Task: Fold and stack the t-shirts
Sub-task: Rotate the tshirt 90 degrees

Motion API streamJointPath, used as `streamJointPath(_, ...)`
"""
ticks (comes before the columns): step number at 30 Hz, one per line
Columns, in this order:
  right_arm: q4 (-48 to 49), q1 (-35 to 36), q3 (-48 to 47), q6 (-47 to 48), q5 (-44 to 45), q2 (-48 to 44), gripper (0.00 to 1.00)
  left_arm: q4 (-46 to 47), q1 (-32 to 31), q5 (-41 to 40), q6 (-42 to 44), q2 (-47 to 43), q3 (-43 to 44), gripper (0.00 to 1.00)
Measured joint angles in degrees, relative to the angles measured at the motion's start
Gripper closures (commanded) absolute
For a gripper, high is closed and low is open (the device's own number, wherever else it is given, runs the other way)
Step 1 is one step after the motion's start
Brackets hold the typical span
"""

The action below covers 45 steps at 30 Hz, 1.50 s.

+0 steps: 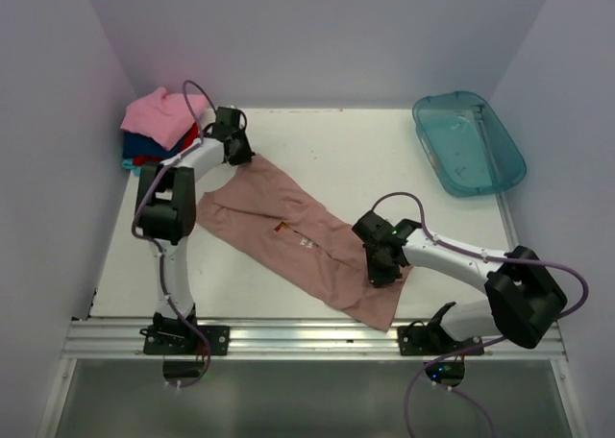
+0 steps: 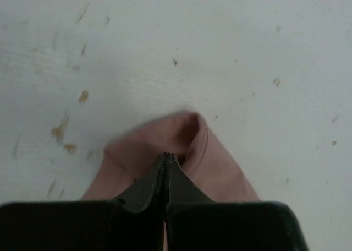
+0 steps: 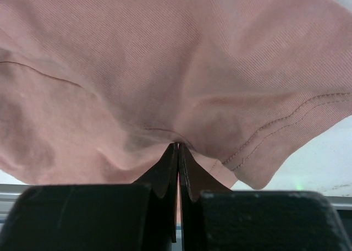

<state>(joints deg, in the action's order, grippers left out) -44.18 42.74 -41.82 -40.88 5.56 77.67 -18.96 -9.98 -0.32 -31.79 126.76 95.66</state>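
Observation:
A dusty pink-brown t-shirt (image 1: 298, 231) lies stretched diagonally across the white table, with a small chest print (image 1: 282, 229). My left gripper (image 1: 242, 157) is shut on its far upper end; in the left wrist view the jaws (image 2: 166, 156) pinch a fold of pink-brown cloth (image 2: 214, 168). My right gripper (image 1: 382, 265) is shut on the near lower part; in the right wrist view the jaws (image 3: 177, 146) pinch the fabric (image 3: 165, 69) near a stitched hem. A stack of folded tees, bright pink (image 1: 157, 114) on top of red and blue, sits at the far left corner.
A translucent teal plastic tub (image 1: 468, 142) stands at the far right corner. White walls close in the table on the left, back and right. A metal rail (image 1: 307, 339) runs along the near edge by the arm bases.

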Motion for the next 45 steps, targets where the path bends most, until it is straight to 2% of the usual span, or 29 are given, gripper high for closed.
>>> streamJointPath(4,0.4,0.0,0.3,-0.3,0.1,1.8,1.00,3.8,-0.3,-3.2,1.1,-17.0,-13.5,1.00)
streamJointPath(8,0.7,0.0,-0.1,-0.2,0.0,4.1,1.00,10.2,-0.3,-7.2,3.1,-35.6,-20.4,1.00)
streamJointPath(11,0.7,0.1,-0.2,-0.1,0.1,4.2,1.00,13.9,-0.3,-8.5,4.2,-45.8,-25.2,1.00)
streamJointPath(13,0.6,0.3,-0.5,0.0,0.3,4.3,1.00,13.2,-0.3,-8.7,4.4,-49.5,-27.1,1.00)
streamJointPath(16,0.7,0.4,-2.3,0.5,0.5,4.4,1.00,12.4,-0.3,-7.8,4.3,-50.0,-30.1,1.00)
streamJointPath(22,0.6,0.4,-9.1,2.2,2.7,-0.4,1.00,9.6,-2.5,-5.8,3.3,-50.0,-44.3,1.00)
streamJointPath(25,0.5,0.4,-12.3,2.8,5.1,-1.9,1.00,8.7,-3.5,-5.2,2.6,-49.8,-47.6,1.00)
streamJointPath(31,0.7,0.5,-12.7,3.4,10.4,2.7,1.00,10.4,-4.1,-5.2,1.7,-47.5,-48.9,1.00)
streamJointPath(38,4.2,0.4,-7.9,3.2,11.5,10.9,1.00,13.9,-5.1,-4.9,0.4,-41.6,-51.4,1.00)
streamJointPath(45,6.4,0.4,-5.8,2.9,11.5,10.3,1.00,18.2,-6.2,-4.5,-1.1,-33.6,-51.6,1.00)
